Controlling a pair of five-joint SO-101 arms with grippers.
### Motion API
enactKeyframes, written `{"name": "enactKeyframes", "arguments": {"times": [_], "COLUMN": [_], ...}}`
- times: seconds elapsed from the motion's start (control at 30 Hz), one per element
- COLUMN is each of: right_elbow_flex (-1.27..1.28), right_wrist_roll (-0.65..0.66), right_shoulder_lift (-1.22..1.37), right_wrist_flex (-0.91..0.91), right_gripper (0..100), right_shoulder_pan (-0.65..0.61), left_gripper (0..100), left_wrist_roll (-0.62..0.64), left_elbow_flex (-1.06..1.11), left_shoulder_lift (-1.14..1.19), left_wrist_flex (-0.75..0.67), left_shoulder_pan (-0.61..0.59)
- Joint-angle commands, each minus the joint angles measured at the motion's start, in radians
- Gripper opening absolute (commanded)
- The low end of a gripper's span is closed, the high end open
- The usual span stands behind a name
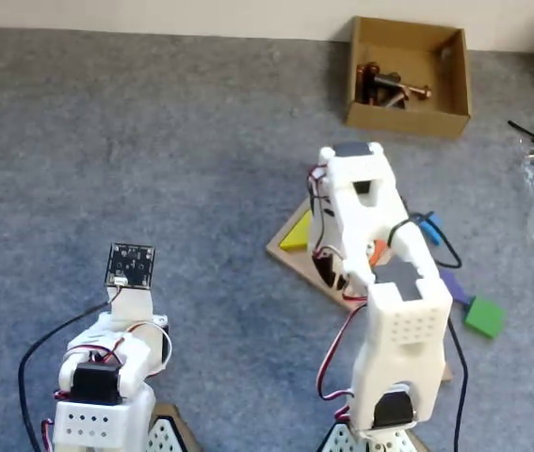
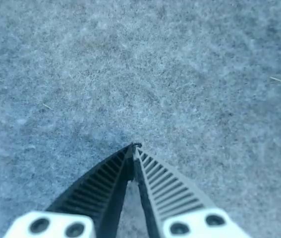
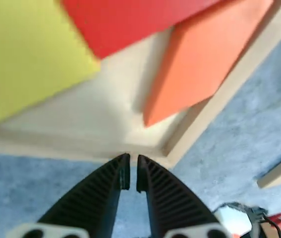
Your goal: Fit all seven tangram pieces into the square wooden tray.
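- The left gripper (image 2: 133, 147) is seen closed, its tips meeting with nothing between them, above bare grey carpet (image 2: 130, 59).
- The right gripper (image 3: 130, 161) is seen almost fully closed, with only a thin slit between the jaws and nothing held.
- It is placed over a corner of the square wooden tray (image 3: 219, 106).
- Inside the tray, a yellow piece (image 3: 26, 54), a red piece (image 3: 130, 20) and an orange piece (image 3: 204, 54) are laid, with bare wood left between them.
- On the carpet beside the tray, a blue piece (image 1: 429, 226), a purple piece (image 1: 455, 284) and a green piece (image 1: 484, 316) are found.
- A cardboard box (image 1: 408, 118) is set farther back.
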Motion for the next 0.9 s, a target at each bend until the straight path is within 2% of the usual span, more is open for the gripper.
{"name": "enactKeyframes", "arguments": {"times": [0.0, 0.67, 0.87], "right_elbow_flex": [-0.002, -0.001, -0.007], "right_wrist_roll": [0.015, 0.017, 0.017], "right_shoulder_lift": [-0.064, -0.061, -0.061], "right_wrist_flex": [-0.028, -0.113, -0.114], "right_gripper": [2.6, 2.6, 2.6], "right_shoulder_pan": [0.048, 0.088, 0.148], "left_gripper": [1, 1, 1], "left_wrist_roll": [0.008, 0.008, 0.008], "left_elbow_flex": [0.019, 0.019, 0.019], "left_shoulder_lift": [-0.007, -0.007, -0.007], "left_wrist_flex": [-0.002, -0.002, -0.002], "left_shoulder_pan": [0.016, 0.016, 0.016]}}
